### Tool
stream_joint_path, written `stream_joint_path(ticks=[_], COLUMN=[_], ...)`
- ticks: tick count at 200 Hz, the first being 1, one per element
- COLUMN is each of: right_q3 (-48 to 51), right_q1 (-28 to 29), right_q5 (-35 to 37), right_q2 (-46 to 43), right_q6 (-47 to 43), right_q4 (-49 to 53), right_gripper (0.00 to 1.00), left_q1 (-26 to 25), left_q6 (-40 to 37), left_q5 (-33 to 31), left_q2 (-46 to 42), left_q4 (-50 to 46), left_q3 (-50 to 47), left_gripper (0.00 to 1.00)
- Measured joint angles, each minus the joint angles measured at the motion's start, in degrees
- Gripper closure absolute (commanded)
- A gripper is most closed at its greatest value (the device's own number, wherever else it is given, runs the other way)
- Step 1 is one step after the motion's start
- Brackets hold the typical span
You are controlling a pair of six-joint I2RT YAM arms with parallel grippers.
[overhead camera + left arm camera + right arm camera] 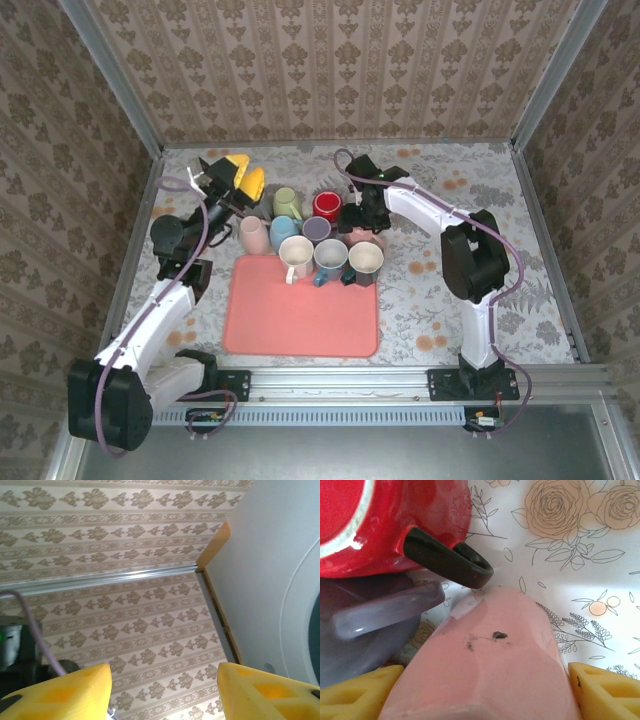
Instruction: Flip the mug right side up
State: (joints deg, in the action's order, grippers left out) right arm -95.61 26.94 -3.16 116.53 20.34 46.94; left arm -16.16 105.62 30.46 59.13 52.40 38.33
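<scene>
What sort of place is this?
Likely a robot test booth: wallpapered panels box in a table, two arms bolted to a rail, the right pincer closing around a pink mug.

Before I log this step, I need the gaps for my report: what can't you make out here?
- Rim and handle of the pink mug: cut off by the bottom edge in the right wrist view, mostly covered by the right gripper from the top.
- Whether its fingers touch that mug: unclear.
- Purple mug: blurred, too close.
</scene>
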Motion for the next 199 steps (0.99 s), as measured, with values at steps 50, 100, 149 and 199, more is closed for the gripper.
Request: stream_joint_path(ticks=[50,100,149,199], right_q3=[0.4,1.5,4.7,18.9], right_q1=[-1.5,-4.7,-5.7,-7.9], right_q5=[2.9,6.6,-0.3,-15.3], right_q2=[-1.2,-12.2,-28.3,-40.5], right_q6=[0.2,0.3,8.1,30.5], right_q4=[0.3,1.2,-5.2,-24.9], right_gripper=[0.48,0.50,0.51,0.57], left_q1=[0.2,-1.1,-13.6,-20.6], left_q6=[-9.9,-33.0,-50.4,-59.4], left_q5=[5.1,1.3,-3.8,-0.6], left_q2=[-0.6,-2.0,-1.1,0.0], left_q4=[-14.8,-46.7,-57.2,-49.7], left_q3=[5.1,11.2,11.8,8.8], left_gripper=[0.15,0.00,0.02,0.08])
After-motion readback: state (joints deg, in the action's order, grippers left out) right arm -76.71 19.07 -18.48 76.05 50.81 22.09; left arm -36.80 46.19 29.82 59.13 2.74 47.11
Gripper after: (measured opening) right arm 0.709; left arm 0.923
